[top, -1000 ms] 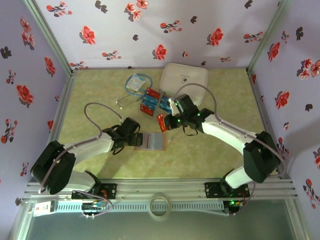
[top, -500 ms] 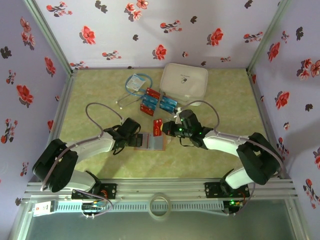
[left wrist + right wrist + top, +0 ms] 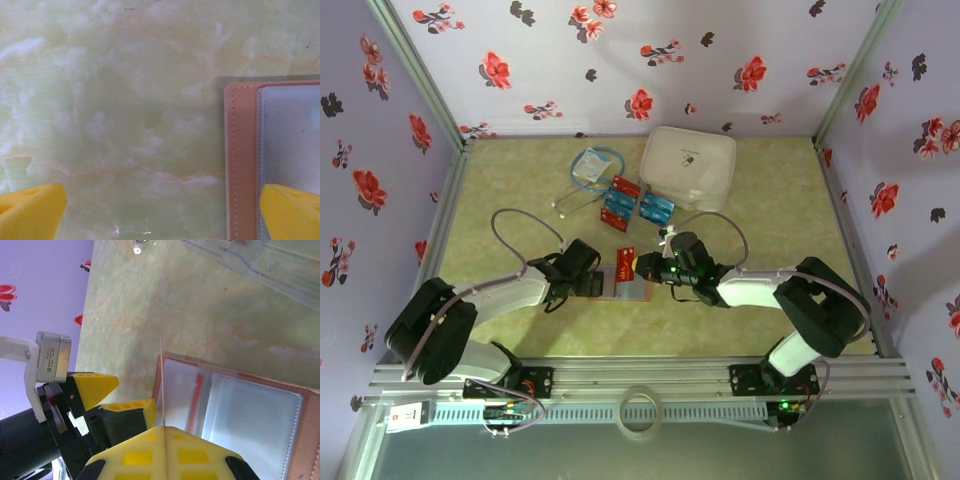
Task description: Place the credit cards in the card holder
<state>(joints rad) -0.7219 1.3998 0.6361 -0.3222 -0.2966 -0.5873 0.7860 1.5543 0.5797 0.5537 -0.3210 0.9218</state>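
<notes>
white case (image 3: 687, 165), blue stethoscope (image 3: 595, 166), green table (image 3: 510, 215)

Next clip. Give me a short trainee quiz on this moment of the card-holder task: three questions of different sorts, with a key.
1. True or false: the left gripper has its jaws open at the edge of the card holder.
2. Multiple choice: the right gripper is shut on A) nothing, B) a red credit card, C) the card holder.
3. Fill in: the spare credit cards lie beside the white ___.
Key: 1 true; 2 B; 3 zip case.
</notes>
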